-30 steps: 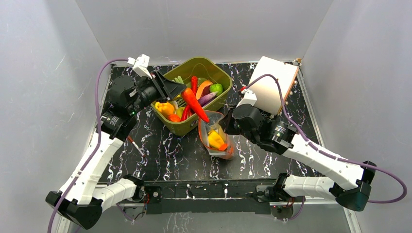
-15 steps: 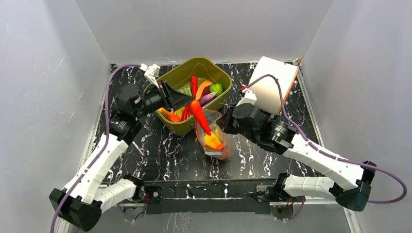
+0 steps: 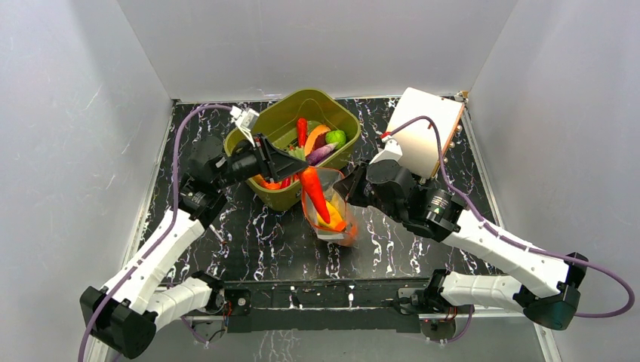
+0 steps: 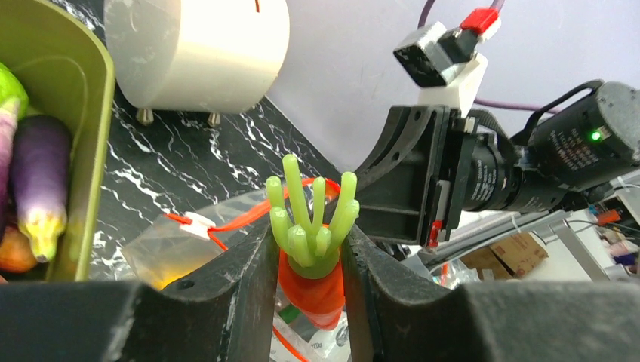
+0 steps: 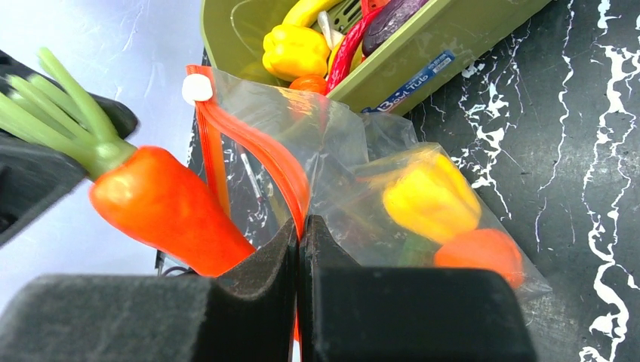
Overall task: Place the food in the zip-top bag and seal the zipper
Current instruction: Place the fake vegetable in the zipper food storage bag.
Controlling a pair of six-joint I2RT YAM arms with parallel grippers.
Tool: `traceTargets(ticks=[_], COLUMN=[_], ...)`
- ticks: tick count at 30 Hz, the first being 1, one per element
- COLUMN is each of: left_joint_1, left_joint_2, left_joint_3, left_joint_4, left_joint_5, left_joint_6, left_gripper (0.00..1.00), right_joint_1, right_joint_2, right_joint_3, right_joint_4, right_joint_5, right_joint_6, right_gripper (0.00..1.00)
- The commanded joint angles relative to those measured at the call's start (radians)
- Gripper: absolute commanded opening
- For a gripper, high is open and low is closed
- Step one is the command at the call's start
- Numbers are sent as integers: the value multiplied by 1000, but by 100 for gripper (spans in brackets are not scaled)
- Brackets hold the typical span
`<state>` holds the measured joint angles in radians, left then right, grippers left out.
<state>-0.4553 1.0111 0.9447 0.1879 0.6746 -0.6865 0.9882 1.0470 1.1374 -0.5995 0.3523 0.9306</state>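
One orange carrot [image 3: 314, 192] hangs tip-down, its point dipping into the open mouth of the zip-top bag [image 5: 355, 143], which stands on the desk [image 3: 256, 234] just in front of the olive tub [image 3: 278, 197]. The left pincer [image 4: 308, 249] pinches the carrot near its top, with the green stalks poking out between the fingers. The right pincer [image 5: 300, 226] is pressed together on the zipper [image 5: 256, 147], holding the mouth up. A yellow pepper [image 5: 430, 197] and an orange piece [image 5: 477, 256] lie low in the bag. In the tub sit a red chilli [image 3: 302, 130], a purple piece [image 3: 321, 153] and a green piece [image 3: 336, 137].
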Motion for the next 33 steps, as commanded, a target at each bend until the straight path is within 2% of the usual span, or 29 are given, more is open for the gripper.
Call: traceTargets(ticks=[1, 12, 17, 20, 28, 33], left_joint_1=[-40, -134, -142, -142, -141, -141], left_joint_2=[-22, 4, 25, 31, 4, 3], left_joint_3=[-46, -101, -95, -65, -3, 108], left_joint_4=[85, 143, 117, 45, -108, -275], left_joint_5=[-3, -54, -64, -82, -155, -254], left_joint_6=[-32, -88, -76, -42, 49, 130], left_gripper=[16, 21, 43, 54, 66, 68], right_joint_1=[5, 6, 6, 6, 6, 6], right_joint_2=[-31, -25, -37, -39, -36, -35], right_joint_3=[28, 30, 27, 31, 39, 44], right_joint_4=[88, 91, 81, 73, 70, 71], right_joint_5=[10, 30, 49, 66, 79, 67], right_joint_6=[33, 32, 31, 30, 22, 21], right_gripper=[0, 0, 0, 0, 0, 0])
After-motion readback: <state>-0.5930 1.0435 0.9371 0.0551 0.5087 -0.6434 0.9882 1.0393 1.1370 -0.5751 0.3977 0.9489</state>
